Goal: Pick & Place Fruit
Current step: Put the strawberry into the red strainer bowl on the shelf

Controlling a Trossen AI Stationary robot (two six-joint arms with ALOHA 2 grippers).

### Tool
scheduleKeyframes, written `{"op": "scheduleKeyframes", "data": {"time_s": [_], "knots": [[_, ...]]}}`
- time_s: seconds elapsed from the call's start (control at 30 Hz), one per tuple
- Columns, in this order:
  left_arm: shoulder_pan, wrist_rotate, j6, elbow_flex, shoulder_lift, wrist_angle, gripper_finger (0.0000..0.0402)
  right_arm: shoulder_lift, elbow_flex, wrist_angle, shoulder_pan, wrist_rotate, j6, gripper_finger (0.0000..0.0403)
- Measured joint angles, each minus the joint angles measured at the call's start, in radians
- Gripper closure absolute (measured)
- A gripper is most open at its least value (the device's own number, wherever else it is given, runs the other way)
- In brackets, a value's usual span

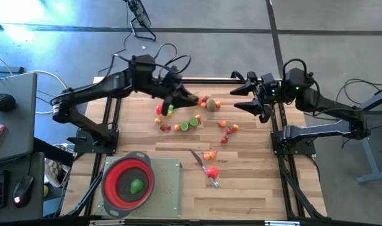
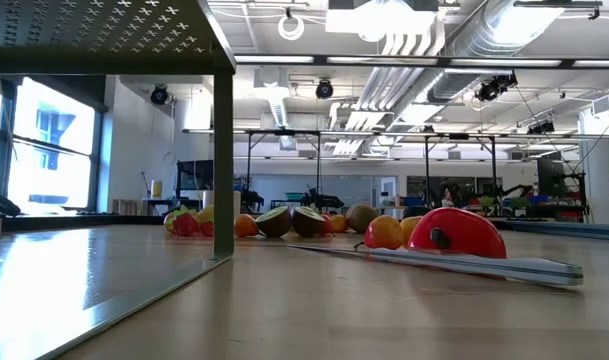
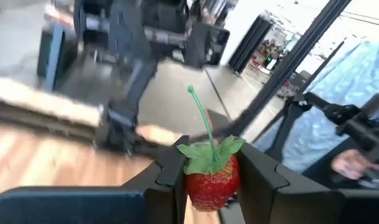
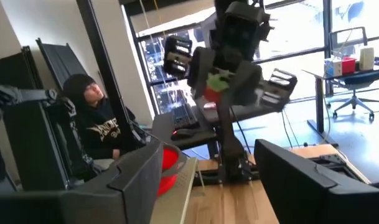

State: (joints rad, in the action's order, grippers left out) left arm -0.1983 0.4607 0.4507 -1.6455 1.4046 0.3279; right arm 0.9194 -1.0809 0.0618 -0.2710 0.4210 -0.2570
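The left pincer [image 1: 172, 100] is clamped on a red strawberry [image 3: 212, 177] with a green leafy cap and long stem, held above the fruit [image 1: 197, 120] scattered across the middle of the tabletop [image 1: 253, 188] toward its far edge. The right pincer [image 1: 241, 98] hangs near the far right edge with its fingers spread and nothing between them. A red strainer [image 1: 128, 180] holding one green fruit [image 1: 137, 186] sits at the near left corner, and a grey knife [image 1: 205, 169] lies near the middle.
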Motion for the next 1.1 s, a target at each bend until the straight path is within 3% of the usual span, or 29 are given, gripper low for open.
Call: {"op": "scheduleKeyframes", "data": {"time_s": [0.27, 0.63, 0.87, 1.1], "knots": [[0.122, -0.006, 0.183, 0.0, -0.101, 0.297, 0.0304, 0.004, 0.0, 0.038, 0.0, -0.003, 0.0, 0.0167], [0.482, -0.047, 0.531, 0.001, -0.123, 0.609, 0.0304, 0.004, 0.0, 0.058, 0.0, -0.011, -0.001, 0.0168], [0.704, -0.065, 0.694, 0.001, -0.123, 0.868, 0.0304, 0.004, 0.0, 0.057, 0.001, -0.106, -0.008, 0.0168], [0.778, -0.12, 0.813, 0.001, -0.122, 1.05, 0.0304, 0.026, 0.0, 0.054, 0.001, -0.135, -0.027, 0.0168]]}}
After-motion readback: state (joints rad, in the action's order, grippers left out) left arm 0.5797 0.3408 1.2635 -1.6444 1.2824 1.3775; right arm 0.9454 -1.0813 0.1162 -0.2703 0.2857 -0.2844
